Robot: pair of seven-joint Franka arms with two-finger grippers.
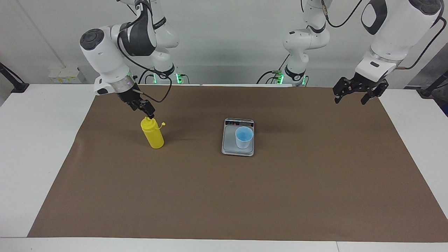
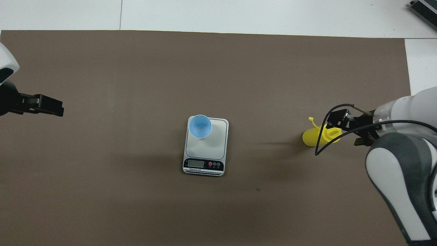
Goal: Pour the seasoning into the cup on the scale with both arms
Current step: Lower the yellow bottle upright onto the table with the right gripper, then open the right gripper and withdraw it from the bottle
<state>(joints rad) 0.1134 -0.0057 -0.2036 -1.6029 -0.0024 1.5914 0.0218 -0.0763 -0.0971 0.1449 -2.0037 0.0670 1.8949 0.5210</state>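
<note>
The yellow seasoning bottle (image 1: 153,134) stands upright on the brown mat toward the right arm's end; its small cap hangs off to the side on its tether. It also shows in the overhead view (image 2: 311,136). My right gripper (image 1: 150,113) is right at the bottle's nozzle, tilted down onto it, and it covers only a little of the bottle's top in the overhead view (image 2: 332,129). The light blue cup (image 1: 244,137) stands upright on the scale (image 1: 229,145) at mid-table; both show in the overhead view, cup (image 2: 200,126) and scale (image 2: 205,147). My left gripper (image 1: 351,99) hangs open and empty above the mat's left-arm end (image 2: 51,106).
The brown mat (image 1: 224,196) covers most of the white table (image 1: 35,140). The scale's dark display strip faces the robots. Small white boxes (image 1: 66,75) sit at the table's edge by the right arm's base. A dark device (image 2: 423,8) lies at the table's corner farthest from the robots.
</note>
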